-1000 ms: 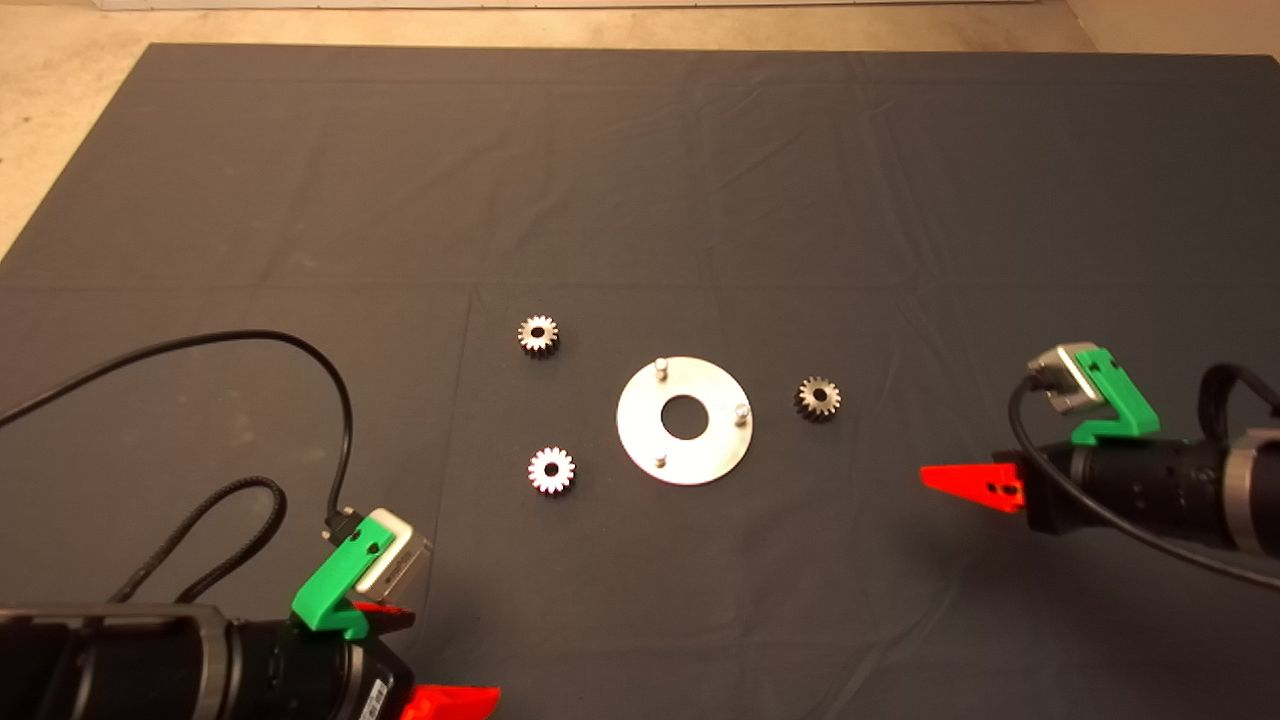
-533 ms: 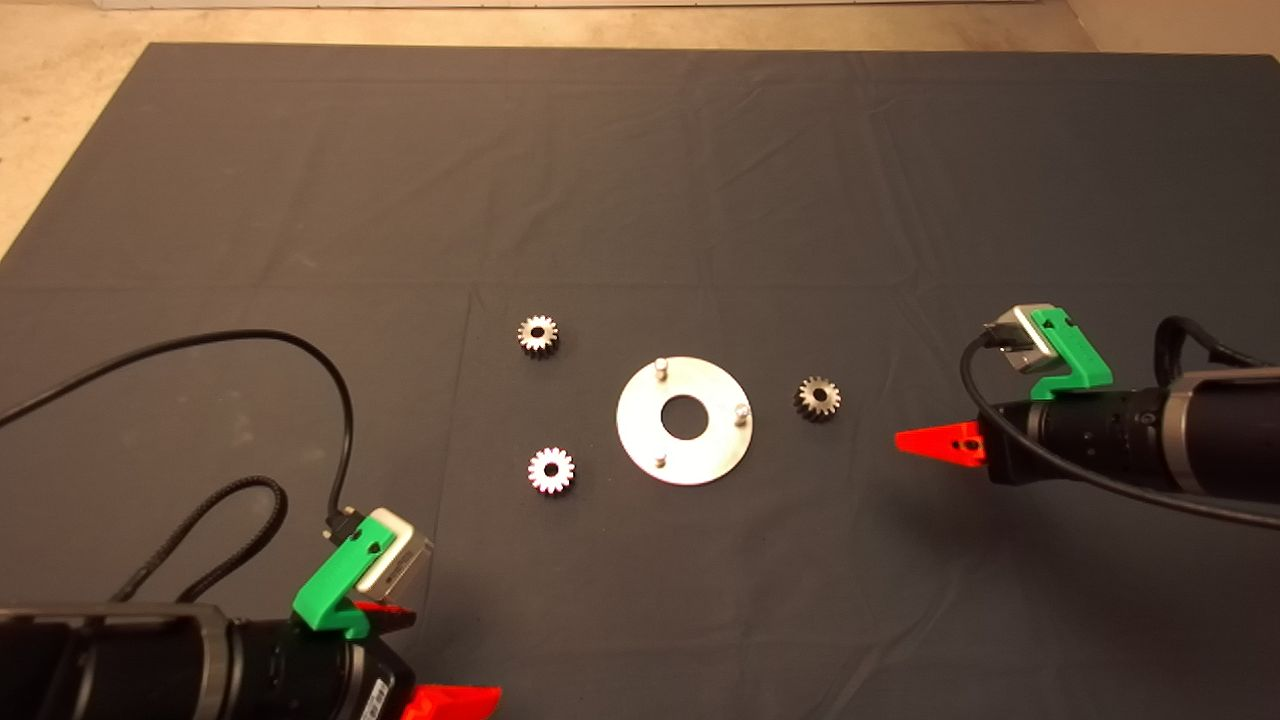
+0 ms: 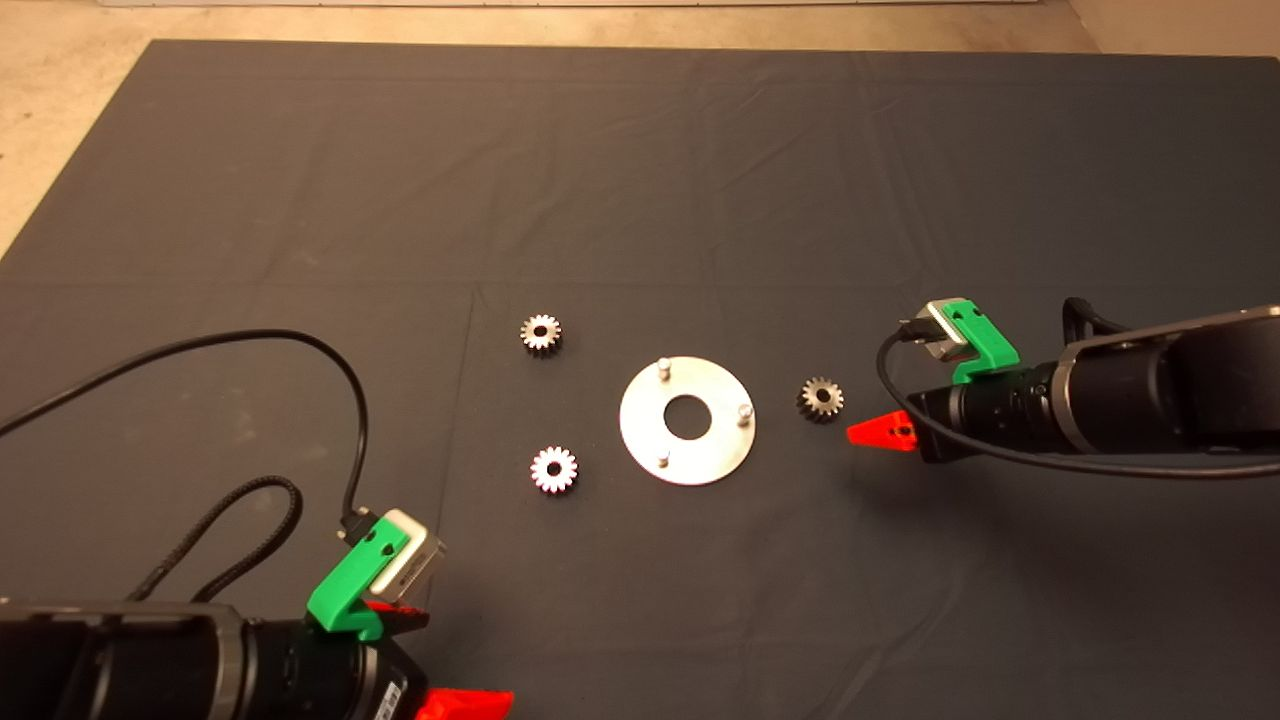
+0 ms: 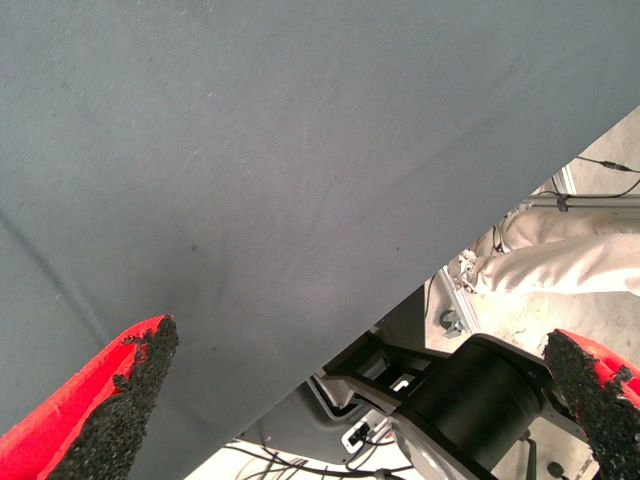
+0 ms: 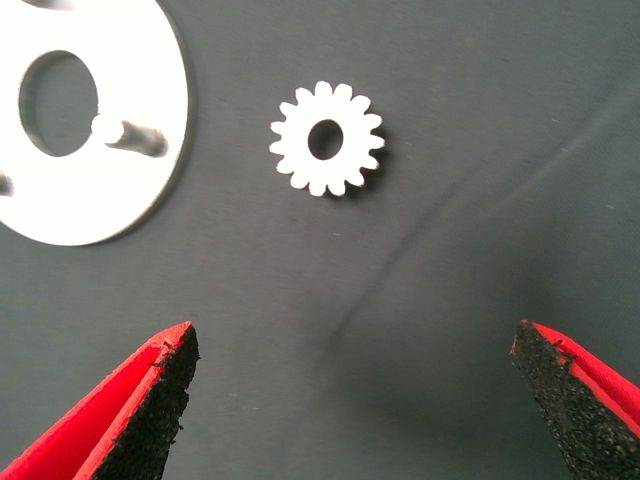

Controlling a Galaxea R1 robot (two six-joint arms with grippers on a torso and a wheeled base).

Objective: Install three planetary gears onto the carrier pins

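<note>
Right gripper moved closer, gear beyond fingers

A small silvery toothed metal gear with a round bore lies flat on the dark grey mat, just beside a flat shiny round metal disc bearing an upright pin. The right gripper hovers with its red fingers spread wide, apart from the gear.

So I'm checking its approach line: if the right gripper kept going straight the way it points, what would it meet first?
Probably the gear lying just ahead of the right gripper, before the carrier disc; how high the open fingers sit above the mat is unclear.
</note>
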